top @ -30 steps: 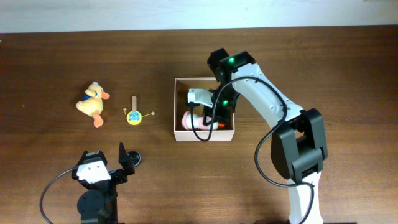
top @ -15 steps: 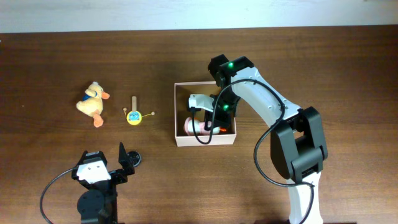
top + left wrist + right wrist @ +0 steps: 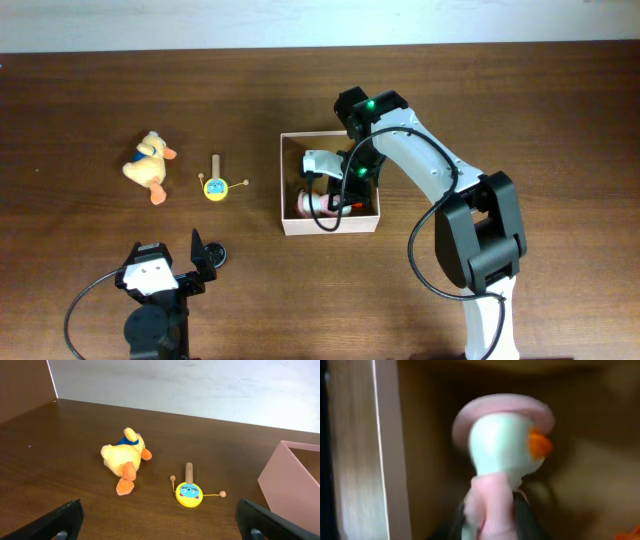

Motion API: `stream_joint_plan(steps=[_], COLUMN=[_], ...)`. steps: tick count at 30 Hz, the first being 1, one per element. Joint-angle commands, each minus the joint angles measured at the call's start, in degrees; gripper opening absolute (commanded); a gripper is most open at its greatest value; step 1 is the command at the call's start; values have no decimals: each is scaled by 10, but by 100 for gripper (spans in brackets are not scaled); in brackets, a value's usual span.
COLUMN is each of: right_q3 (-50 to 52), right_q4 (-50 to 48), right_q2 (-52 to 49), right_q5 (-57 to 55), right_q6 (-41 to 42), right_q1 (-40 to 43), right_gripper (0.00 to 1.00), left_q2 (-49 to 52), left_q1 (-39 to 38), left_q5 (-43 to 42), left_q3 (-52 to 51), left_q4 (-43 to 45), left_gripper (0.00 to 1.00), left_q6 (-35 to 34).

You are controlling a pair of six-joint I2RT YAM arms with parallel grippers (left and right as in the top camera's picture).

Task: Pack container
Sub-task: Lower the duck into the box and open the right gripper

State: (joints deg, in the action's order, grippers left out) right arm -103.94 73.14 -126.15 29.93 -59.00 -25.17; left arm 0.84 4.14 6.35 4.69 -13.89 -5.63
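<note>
Both fingers of the left hand [image 3: 206,252] stood apart, released, near left. Farther, the container [image 3: 300,224] sat mid-tabletop [image 3: 520,120], the right hand [image 3: 338,195] inside by a toy [image 3: 505,440], grip unclear. Duck [image 3: 150,165] and rattle [image 3: 214,186] lay left.

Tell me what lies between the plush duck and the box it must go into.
Only a small yellow rattle drum lies between the plush duck and the container, touching neither.

Probably a robotics lab. Left arm [image 3: 155,290] and right arm [image 3: 440,180] stand on a dark wooden table [image 3: 90,90]; bare wall [image 3: 200,385] behind.
</note>
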Motion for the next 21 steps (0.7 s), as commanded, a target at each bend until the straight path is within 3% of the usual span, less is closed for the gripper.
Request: stream_joint_plan(steps=[1, 6, 11, 18, 21], right_q3=[2, 2, 2, 2, 2], right_q4=[1, 1, 1, 1, 0], right_q2=[20, 20, 20, 20, 20], right_q5=[18, 18, 18, 18, 18], right_q6=[-5, -5, -5, -5, -5], right_q1=[0, 0, 0, 0, 0], right_gripper=[22, 24, 37, 41, 52], left_q2=[-5, -5, -5, -5, -5], left_q1=[-2, -2, -2, -2, -2], left_q5=[-6, -6, -6, -6, -6], left_q3=[-4, -4, -4, -4, -4], left_q4=[2, 2, 2, 2, 2], left_gripper=[99, 99, 99, 99, 99], left_q6=[5, 5, 5, 5, 5])
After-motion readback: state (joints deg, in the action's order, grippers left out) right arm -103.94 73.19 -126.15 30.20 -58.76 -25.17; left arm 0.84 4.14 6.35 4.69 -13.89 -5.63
